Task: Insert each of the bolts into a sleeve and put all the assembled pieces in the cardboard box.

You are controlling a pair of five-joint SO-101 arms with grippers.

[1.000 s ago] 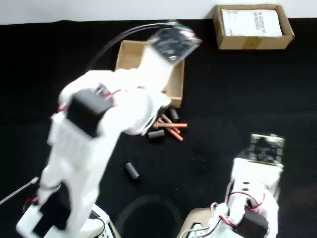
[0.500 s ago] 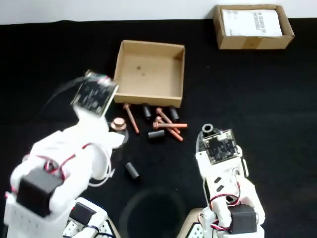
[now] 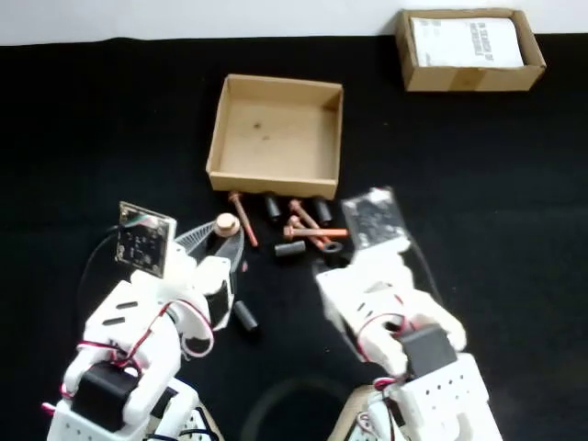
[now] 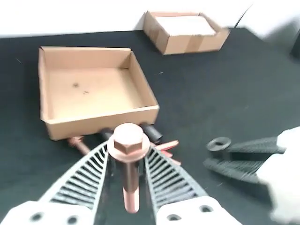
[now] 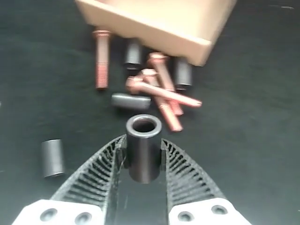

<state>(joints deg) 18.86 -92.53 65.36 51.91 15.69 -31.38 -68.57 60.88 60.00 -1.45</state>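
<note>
My left gripper (image 4: 127, 151) is shut on a copper bolt (image 4: 128, 161), its hex head up; from above the bolt (image 3: 225, 223) hangs left of the pile. The right gripper (image 5: 143, 146) is shut on a black sleeve (image 5: 143, 149), open end up, and sits (image 3: 333, 259) just in front of the pile. That held sleeve (image 4: 219, 144) is to the bolt's right, apart from it. Loose bolts (image 3: 312, 231) and sleeves (image 3: 289, 248) lie before the open cardboard box (image 3: 217, 138), which holds nothing. A single bolt (image 5: 100, 58) lies off to one side.
One stray sleeve (image 3: 244, 315) lies between the two arms, nearer the front. A second cardboard box (image 3: 469, 75) with a printed sheet stands at the back right. Black cloth covers the table.
The left arm swung back from over the box to the front left, bolt in its gripper. The right arm came forward and left with the sleeve, towards the pile.
</note>
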